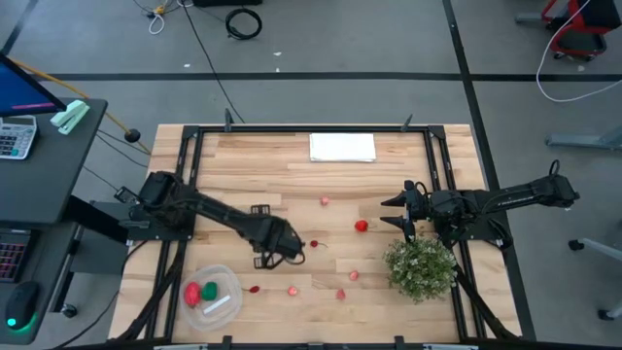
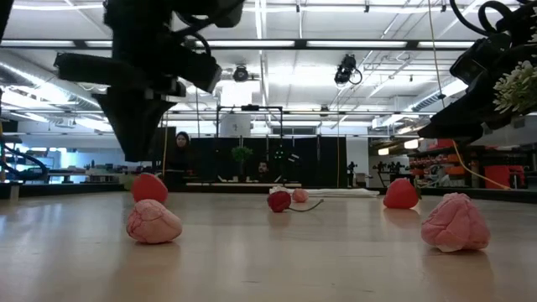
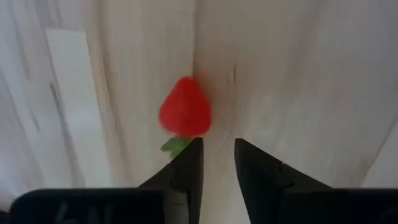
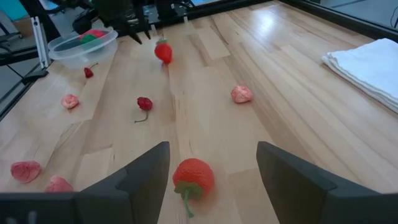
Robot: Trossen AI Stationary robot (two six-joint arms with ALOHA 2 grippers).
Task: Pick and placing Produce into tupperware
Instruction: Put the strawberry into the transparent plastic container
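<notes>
My left gripper (image 3: pixel 217 151) points down over the table's middle (image 1: pixel 290 253), open by a narrow gap with nothing between its fingers. A red strawberry (image 3: pixel 185 115) stands on the wood just past one fingertip. It also shows under the gripper in the low view (image 2: pixel 149 186). The tupperware (image 1: pixel 233 282), a clear round bowl near the front left, holds a red and a green piece. Pink and red produce lies scattered on the wood. My right gripper (image 4: pixel 211 171) waits open at the right edge, and another strawberry (image 4: pixel 193 178) lies ahead of it. My left gripper stands with one fingertip (image 3: pixel 189 152) right at the strawberry's green leaf end (image 3: pixel 176 145). I cannot tell whether they touch. The fingers come from above, pointing down, and the strawberry is beside them, not between them.
A bushy green plant (image 1: pixel 420 267) stands at the front right, beside my right arm. A folded white cloth (image 1: pixel 342 147) lies at the far edge. A dark cherry (image 1: pixel 314 243) with a stem and several pink pieces (image 1: pixel 353 276) lie between the arms.
</notes>
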